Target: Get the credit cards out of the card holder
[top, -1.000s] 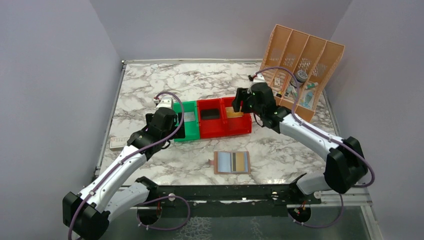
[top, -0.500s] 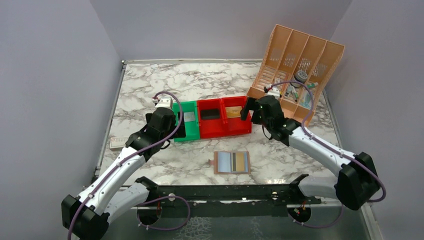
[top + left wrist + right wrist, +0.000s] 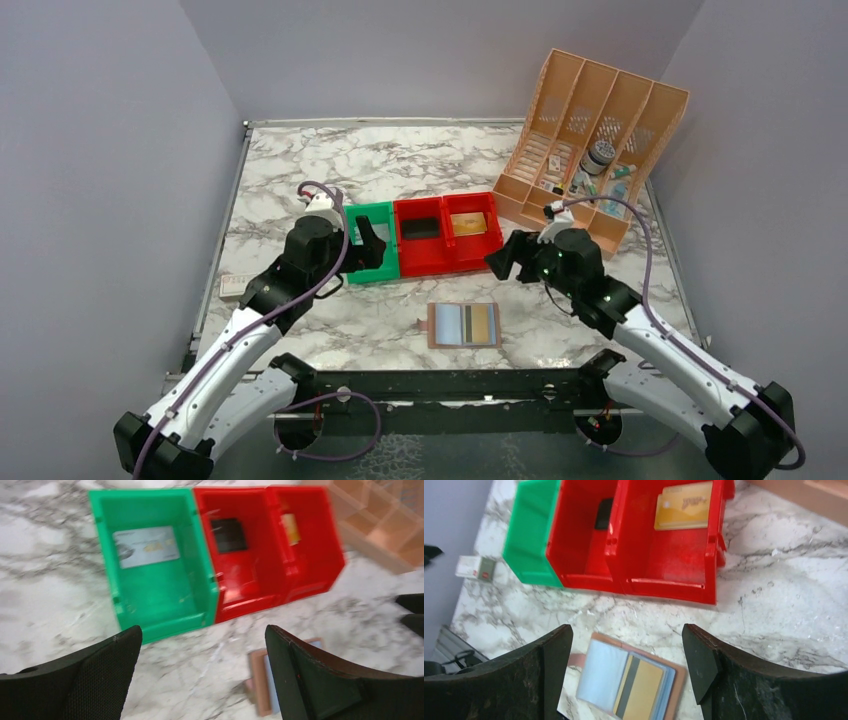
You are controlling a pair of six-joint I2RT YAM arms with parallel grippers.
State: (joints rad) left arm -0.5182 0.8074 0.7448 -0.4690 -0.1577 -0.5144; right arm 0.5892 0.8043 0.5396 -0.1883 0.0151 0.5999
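The card holder (image 3: pixel 464 325) lies open and flat on the marble near the front edge. A yellow-gold credit card with a black stripe (image 3: pixel 646 690) sits in its right pocket. My right gripper (image 3: pixel 626 665) hovers well above the table, open and empty; from the top view it (image 3: pixel 505 260) hangs just behind and right of the holder. My left gripper (image 3: pixel 202 670) is open and empty over bare marble in front of the green bin (image 3: pixel 165 605). The holder's edge (image 3: pixel 260 680) shows by its right finger. Loose cards lie in the bins: silver (image 3: pixel 146 546), black (image 3: pixel 229 535), gold (image 3: pixel 684 505).
A green bin (image 3: pixel 375 262) and two joined red bins (image 3: pixel 450 258) stand mid-table. A peach slotted organizer (image 3: pixel 600 110) with small items stands at the back right. A small white box (image 3: pixel 232 285) lies by the left table edge.
The right gripper let a gold card go into the right red bin, then pulled back toward the near side. The left gripper rose and shifted slightly to the right.
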